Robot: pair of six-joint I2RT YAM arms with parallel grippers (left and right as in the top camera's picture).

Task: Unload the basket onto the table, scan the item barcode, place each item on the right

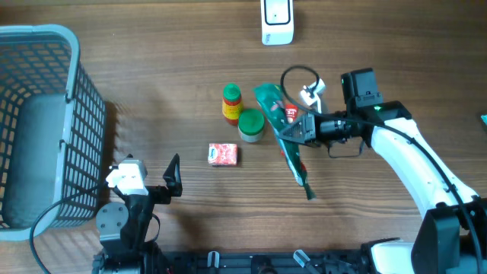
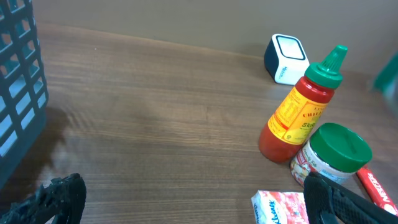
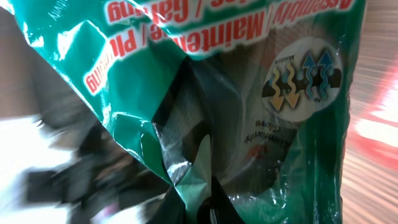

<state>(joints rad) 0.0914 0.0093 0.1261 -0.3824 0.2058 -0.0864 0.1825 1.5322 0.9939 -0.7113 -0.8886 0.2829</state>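
below the white scanner box point(image 1: 276, 21) at the far edge of the table point(image 1: 152, 84), and well apart from it, my right claw point(image 1: 303, 128) is clenched on a long green packet point(image 1: 268, 101), gripping it from the side about midway along. that is the item i take to be up for scanning. its broad end points up toward the scanner and its thin tail trails away from it. i judge the pick to be done and the scan itself not yet. the packet has to travel up to the scanner's window, and i see no barcode on the face my right wrist camera shows, so it may need turning first.

on that face the red lettering reads upside down: "plumbing" and "maintenance" are clear. a word that looks like "assembly" is cut by the frame edge. beside them sits a round emblem with wavy orange and blue arrows, its small print too fine to read.

my left claw point(image 1: 173, 176) is released, fingers spread wide, empty, far below and to the left of the scanner.

between the scanner and that idle claw stand a red sauce bottle point(image 1: 231, 103) with a green cap and yellow label, a green-lidded jar point(image 1: 251, 124) touching it, and a small pink packet point(image 1: 223, 154). their print is too small for me to make out.
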